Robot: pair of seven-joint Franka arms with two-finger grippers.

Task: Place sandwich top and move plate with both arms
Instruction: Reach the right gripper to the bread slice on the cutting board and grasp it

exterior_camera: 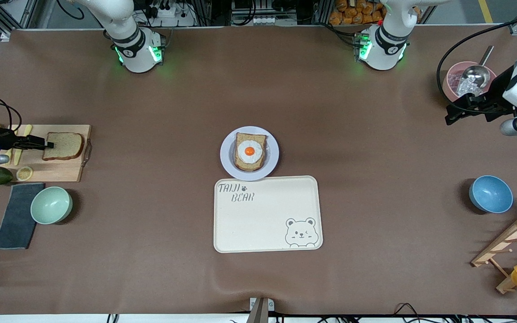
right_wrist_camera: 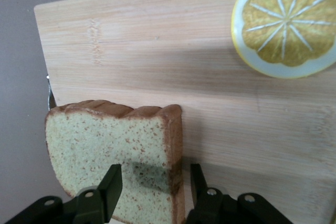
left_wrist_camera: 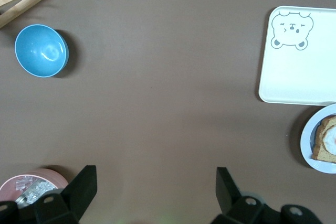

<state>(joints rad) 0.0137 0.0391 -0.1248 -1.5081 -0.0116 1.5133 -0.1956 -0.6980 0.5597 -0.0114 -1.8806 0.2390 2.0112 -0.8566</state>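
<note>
Fingers — right gripper [right_wrist_camera: 152,182] straddling sandwich top [exterior_camera: 63,146], flat, crust toward fingers | left gripper [left_wrist_camera: 155,184] wide, waiting

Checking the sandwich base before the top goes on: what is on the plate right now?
The plate holds a bread slice with a fried egg on it. The egg hides the bread's middle, and the slice hides the plate's centre.

**Bench layout, front view**

Plate [exterior_camera: 226,157] at frame centre, egg bread [exterior_camera: 250,151] on it. Tray [exterior_camera: 258,224] just below, touching the plate. Cutting board [exterior_camera: 67,168] at the frame's left edge, sandwich top [exterior_camera: 63,146] on it; bowl [exterior_camera: 51,205] below the board. Second bowl [exterior_camera: 490,194] at lower right of the frame.
</note>
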